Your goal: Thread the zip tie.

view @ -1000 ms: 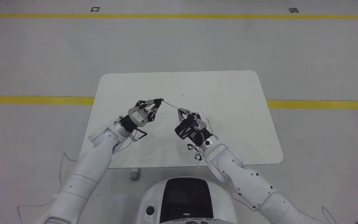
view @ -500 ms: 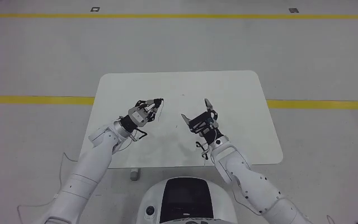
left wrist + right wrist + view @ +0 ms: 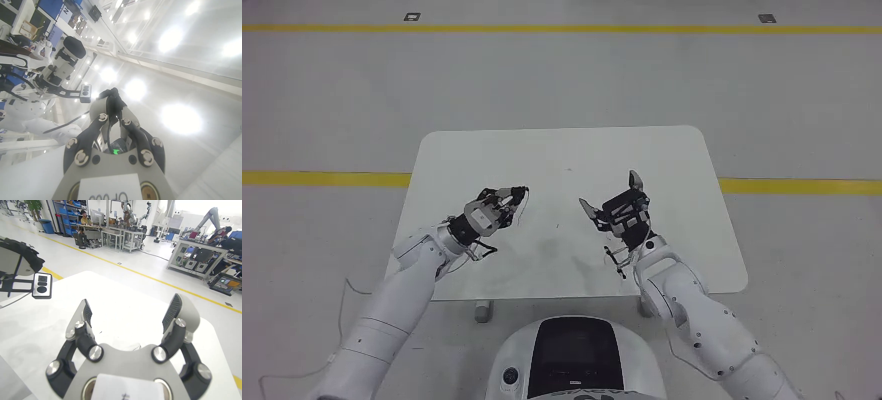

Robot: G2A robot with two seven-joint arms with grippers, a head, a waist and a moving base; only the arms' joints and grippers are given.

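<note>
The thin black zip tie (image 3: pixel 65 124) is pinched at one end in my left gripper (image 3: pixel 113 96), whose fingers are shut on it; its strap trails off to the side. In the top view the left gripper (image 3: pixel 512 194) hovers over the white table (image 3: pixel 662 160) left of centre, the zip tie (image 3: pixel 526 192) showing as a short dark line at its tip. My right gripper (image 3: pixel 609 192) is over the middle of the table, well apart from the tie. Its jaws stand wide open with nothing between them, and the ribbed pads (image 3: pixel 172 311) are bare around the right gripper (image 3: pixel 131 305).
The table has rounded corners, and its right edge (image 3: pixel 217 332) lies well away from the right gripper. A tiny dark speck (image 3: pixel 100 332) lies on the tabletop. A yellow floor line (image 3: pixel 802 186) runs behind the table.
The right gripper, which was shut at the zip tie's free end, has opened, let go and moved away to the right. The left gripper drew back slightly, still holding the tie.
</note>
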